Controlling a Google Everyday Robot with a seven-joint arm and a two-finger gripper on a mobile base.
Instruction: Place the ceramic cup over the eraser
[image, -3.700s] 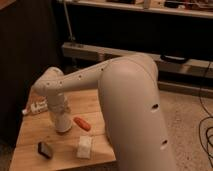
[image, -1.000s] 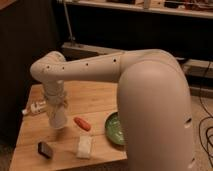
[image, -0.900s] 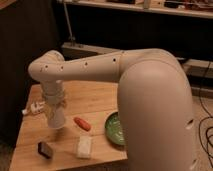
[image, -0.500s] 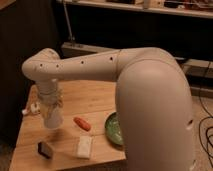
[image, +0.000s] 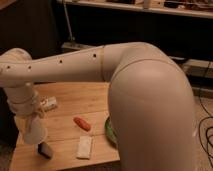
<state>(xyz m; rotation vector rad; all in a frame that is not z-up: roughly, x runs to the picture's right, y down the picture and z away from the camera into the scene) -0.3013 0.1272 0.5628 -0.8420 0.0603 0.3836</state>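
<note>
Gripper (image: 31, 125) sits at the lower left of the frame, hanging off the end of the big white arm (image: 100, 65) that sweeps in from the right and fills most of the picture. Honestly the pincer itself is hard to make out between the wrist and the cup, but its jaws are closed on the cup. Right at its tip is the plain white tapered ceramic cup (image: 34, 131), mouth pointing down, and it looks like it's being carried there. Just below and slightly right of the cup's rim is the small dark, nearly black rectangular eraser (image: 45, 150), lying on the light wooden table (image: 95, 102) near the front left edge; the cup isn't over it, the two are close, and I can't make out any gap between them. Further right along the front edge is a flat white rectangular pad (image: 84, 147), lying flat. Up and a bit left of that pad is a small orange-red carrot-shaped thing (image: 82, 123), roughly mid-table. A green bowl (image: 108, 131) peeks out at the right side of the table, mostly covered by the arm's bulky shoulder. Behind the wrist on the left there's a clear bottle with a white label (image: 49, 104) lying on its side.
</note>
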